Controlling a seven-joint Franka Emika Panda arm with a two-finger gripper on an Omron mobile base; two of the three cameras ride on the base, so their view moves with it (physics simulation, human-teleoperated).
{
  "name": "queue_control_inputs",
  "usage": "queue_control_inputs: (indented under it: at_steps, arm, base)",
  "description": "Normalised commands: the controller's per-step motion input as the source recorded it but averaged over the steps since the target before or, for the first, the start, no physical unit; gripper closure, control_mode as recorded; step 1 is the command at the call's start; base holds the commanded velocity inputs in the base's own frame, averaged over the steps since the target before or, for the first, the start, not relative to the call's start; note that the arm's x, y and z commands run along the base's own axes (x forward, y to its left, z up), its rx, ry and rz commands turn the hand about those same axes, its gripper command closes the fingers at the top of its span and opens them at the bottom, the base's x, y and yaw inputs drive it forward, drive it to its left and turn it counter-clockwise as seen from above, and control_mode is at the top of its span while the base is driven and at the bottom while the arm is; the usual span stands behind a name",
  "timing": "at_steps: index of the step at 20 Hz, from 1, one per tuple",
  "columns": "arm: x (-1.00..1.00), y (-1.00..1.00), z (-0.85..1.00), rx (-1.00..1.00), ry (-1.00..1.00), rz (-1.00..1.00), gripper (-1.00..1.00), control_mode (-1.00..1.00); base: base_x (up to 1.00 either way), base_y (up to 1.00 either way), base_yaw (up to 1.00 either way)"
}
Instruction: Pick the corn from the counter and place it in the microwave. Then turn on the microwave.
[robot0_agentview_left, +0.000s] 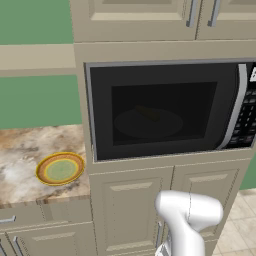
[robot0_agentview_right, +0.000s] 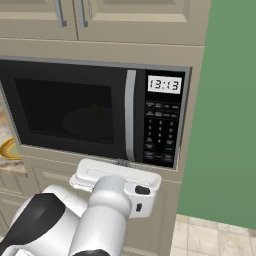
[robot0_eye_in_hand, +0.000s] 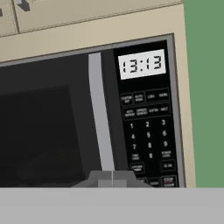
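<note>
Pressing together with no gap showing and holding nothing, the two fingers of the gripper are rising at the bottom of the hand view, just under the lower end of the silver handle and beside the lowest row of the button panel. In the right base view the white hand is sitting level, just below the bottom edge of the microwave near its right corner, with the forearm reaching up to it from the lower left; in the left base view a bent white joint of the arm is standing in front of the cabinet doors under the microwave.

The microwave door is lying closed. Through its dark glass the corn is showing faintly as one small yellowish shape, resting on the pale turntable plate near the plate's middle. One clock display is glowing white at the top of the panel, reading 13:13.

Around it, two upper cabinet doors with two grey pulls are hanging above the microwave, and a green wall is running to its right, close to the panel's side. To the left, the counter is carrying one round plate, green with a yellow rim, near the counter's right end and toward its front edge. Nothing is standing between the fingers and the panel.
</note>
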Motion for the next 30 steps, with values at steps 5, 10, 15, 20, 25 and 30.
queue_control_inputs:
  at_steps: [5, 10, 15, 20, 25, 30]
  arm:
    - [0.00, 0.24, -0.29, 0.00, -0.07, 0.00, 1.00, -1.00]
    - [0.08, 0.36, -0.37, 0.00, -0.06, -0.03, 1.00, -1.00]
    - [0.10, 0.31, -0.32, 0.00, -0.08, -0.04, 1.00, -1.00]
    - [0.11, 0.06, -0.22, 0.00, -0.08, -0.06, 1.00, -1.00]
    - [0.10, 0.05, -0.13, 0.06, -0.09, -0.04, 1.00, -1.00]
    - [0.17, 0.12, -0.14, 0.16, -0.02, 0.00, 1.00, -1.00]
  base:
    - [0.00, 0.00, 0.00]
    - [0.00, 0.00, 0.00]
    - [0.00, 0.00, 0.00]
    - [0.00, 0.00, 0.00]
    - [0.00, 0.00, 0.00]
    - [0.00, 0.00, 0.00]
